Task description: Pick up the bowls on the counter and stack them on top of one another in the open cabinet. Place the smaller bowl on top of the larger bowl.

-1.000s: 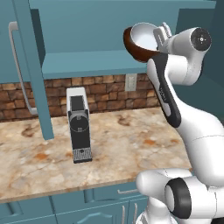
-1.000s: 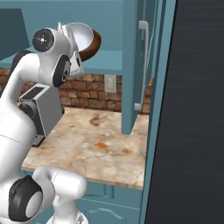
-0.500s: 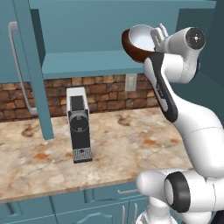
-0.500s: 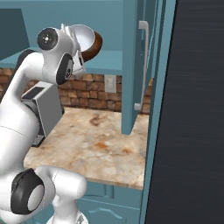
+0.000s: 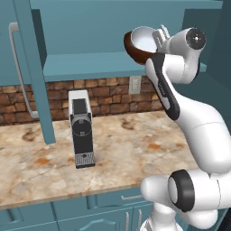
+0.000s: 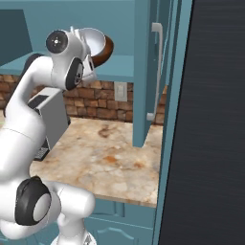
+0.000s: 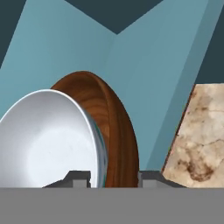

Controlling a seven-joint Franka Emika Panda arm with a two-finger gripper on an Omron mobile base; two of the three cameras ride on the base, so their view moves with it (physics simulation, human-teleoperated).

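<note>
Gripper clamped on rims of white bowl nested in brown bowl, tilted, at cabinet shelf level. Advise: level pair before lowering onto shelf.

the gripper is mostly masked by the two nested bowls and the wrist, so in the left base view its fingertips cannot be made out. in the hand view only the two finger tips rise above the bottom, with the bowl rims between them; the rest of each finger is cut off. the smaller bowl runs off the left edge there and covers most of the larger bowl, whose base is hidden. in the right base view the robot's head joint covers the left part of both bowls. the coffee machine is partly behind the arm.
</note>
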